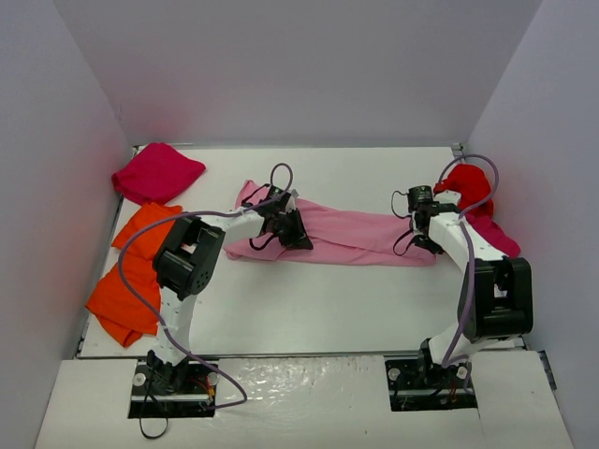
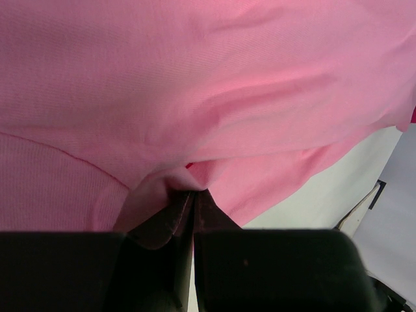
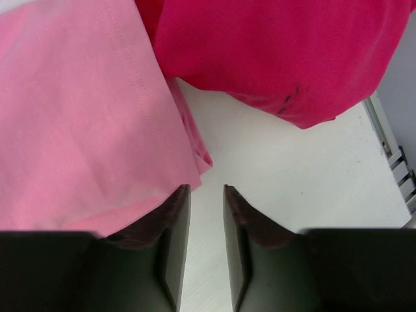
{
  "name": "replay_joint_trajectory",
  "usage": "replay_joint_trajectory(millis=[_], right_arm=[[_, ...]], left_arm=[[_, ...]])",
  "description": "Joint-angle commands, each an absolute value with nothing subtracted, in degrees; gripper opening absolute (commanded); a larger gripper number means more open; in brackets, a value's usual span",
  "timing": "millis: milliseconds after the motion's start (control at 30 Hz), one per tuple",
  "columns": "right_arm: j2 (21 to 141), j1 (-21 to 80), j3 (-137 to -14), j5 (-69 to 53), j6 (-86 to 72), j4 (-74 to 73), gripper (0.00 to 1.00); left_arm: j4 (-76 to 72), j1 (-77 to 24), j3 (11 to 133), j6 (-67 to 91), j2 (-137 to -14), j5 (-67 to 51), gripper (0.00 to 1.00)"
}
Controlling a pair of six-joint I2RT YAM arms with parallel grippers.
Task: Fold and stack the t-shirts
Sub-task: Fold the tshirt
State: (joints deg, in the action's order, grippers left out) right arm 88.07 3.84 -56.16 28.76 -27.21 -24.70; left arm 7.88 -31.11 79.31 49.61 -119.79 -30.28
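Top external view shows you the pink t-shirt point(image 1: 360, 238) lying long-axis left to right on the table point(image 1: 309, 318), between the arms. Your left gripper point(image 2: 193, 198) is clamped on its left part. Your right gripper point(image 3: 207, 195) is narrowly parted and empty, with the shirt's right edge just to its left.

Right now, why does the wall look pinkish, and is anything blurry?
Top view: the crimson t-shirt tints the wall beside it reddish. Left wrist view: the pink t-shirt fills most of the frame, slightly soft. Right wrist view: its stitching looks soft; the right end effector is dark.
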Motion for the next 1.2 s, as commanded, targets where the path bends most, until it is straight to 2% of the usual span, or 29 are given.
replay_joint_trajectory(millis=[0,33,233,267,367,533,733,933,1167], right_arm=[[85.6,4.0,-57.0,33.7,-29.5,-25.7,0.50],[85.0,4.0,-57.0,33.9,-29.7,-25.6,0.56],[81.3,4.0,-56.5,31.4,-28.9,-23.6,0.55],[80.8,4.0,-56.1,28.8,-27.8,-22.1,0.50],[82.8,4.0,-55.3,22.9,-27.2,-17.7,0.00],[90.4,4.5,-54.7,15.7,-26.4,-13.0,0.00],[95.3,4.9,-52.7,10.1,-26.0,-8.1,0.00],[95.2,5.3,-52.4,8.1,-24.9,-6.1,0.00],[93.4,5.7,-52.3,7.0,-25.1,-6.9,0.00]], left_arm=[[9.2,-31.4,80.1,47.6,-117.1,-29.4,0.00],[9.2,-31.4,80.1,47.7,-117.1,-29.4,0.00],[7.8,-31.5,79.3,48.5,-115.7,-30.4,0.00],[6.7,-31.6,78.6,48.9,-114.3,-30.9,0.00],[5.1,-31.7,76.4,48.8,-108.5,-30.4,0.00],[14.1,-31.5,76.1,43.8,-99.5,-17.6,0.00],[19.4,-31.3,80.0,41.4,-102.8,-17.2,0.00],[21.5,-30.9,81.7,40.9,-106.7,-11.9,0.00],[30.7,-29.8,93.2,36.1,-109.1,-3.2,0.00]])
